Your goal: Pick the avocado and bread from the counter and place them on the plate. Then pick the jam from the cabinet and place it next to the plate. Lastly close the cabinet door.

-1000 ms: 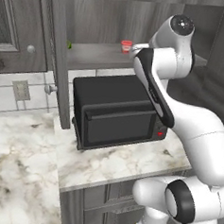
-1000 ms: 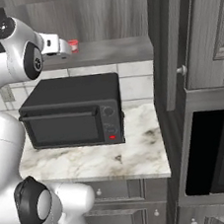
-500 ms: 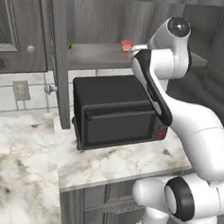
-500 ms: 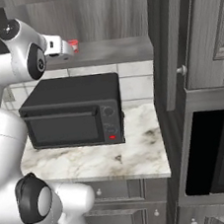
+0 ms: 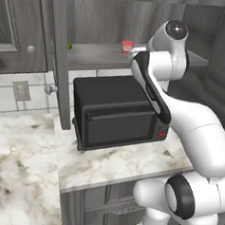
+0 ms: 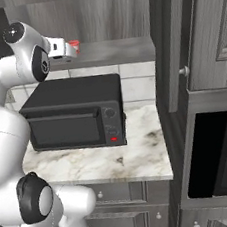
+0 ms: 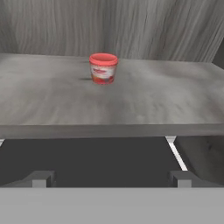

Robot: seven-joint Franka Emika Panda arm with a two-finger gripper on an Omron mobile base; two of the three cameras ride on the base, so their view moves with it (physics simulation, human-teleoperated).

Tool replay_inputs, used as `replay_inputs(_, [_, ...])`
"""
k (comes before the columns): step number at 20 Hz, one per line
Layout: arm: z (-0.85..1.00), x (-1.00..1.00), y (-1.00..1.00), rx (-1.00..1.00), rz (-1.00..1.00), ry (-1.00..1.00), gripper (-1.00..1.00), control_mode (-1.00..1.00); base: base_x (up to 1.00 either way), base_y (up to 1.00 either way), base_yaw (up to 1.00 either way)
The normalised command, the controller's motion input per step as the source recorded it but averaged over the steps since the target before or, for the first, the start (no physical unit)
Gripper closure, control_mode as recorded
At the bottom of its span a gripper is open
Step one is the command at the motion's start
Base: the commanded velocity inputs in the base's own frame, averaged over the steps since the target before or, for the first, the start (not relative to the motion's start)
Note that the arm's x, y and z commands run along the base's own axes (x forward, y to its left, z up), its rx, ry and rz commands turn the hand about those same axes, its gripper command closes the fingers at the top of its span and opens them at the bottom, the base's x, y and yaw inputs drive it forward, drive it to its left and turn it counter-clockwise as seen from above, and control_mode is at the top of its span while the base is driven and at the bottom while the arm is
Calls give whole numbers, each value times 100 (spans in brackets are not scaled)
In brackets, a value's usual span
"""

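Jam (image 7: 103, 68) stands upright on the cabinet shelf (image 7: 131, 105), toward the back, at about 11 o'clock from centre in the hand view, well apart from the gripper (image 7: 112, 178), whose jaws are spread wide and hold nothing. Step in hand, as judged: reach for the jam. To do it well: shift slightly toward 11 o'clock so the jar is centred between the fingertips (image 7: 41, 178), keep the hand level and above the shelf lip, advance straight in until the fingers flank the jar's body below the lid, then close; the jar is squat, so a low, square grip should hold it without tipping. Watch clearance over the microwave (image 5: 117, 112) directly under the shelf. Room: dark grey wood-grain cabinet (image 5: 116, 19), door (image 5: 59, 53) open at 9 o'clock in the left base view; white marble-look surface (image 6: 111, 158) with brown veining carries the microwave; tiled wall (image 5: 21, 86) with an outlet behind; tall unit with a dark oven recess (image 6: 219, 158) at 3 o'clock in the right base view.
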Motion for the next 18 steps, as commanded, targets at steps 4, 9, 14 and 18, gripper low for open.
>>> replay_inputs(4, [-5,19,0,0,0,0,-100,-100,0,0,0])
replay_inputs(9, [0,28,0,0,0,0,-100,-100,0,0,0])
replay_inputs(14, [0,30,0,0,0,0,-100,-100,0,0,0])
replay_inputs(18, [-2,26,0,0,0,0,-100,-100,0,0,0])
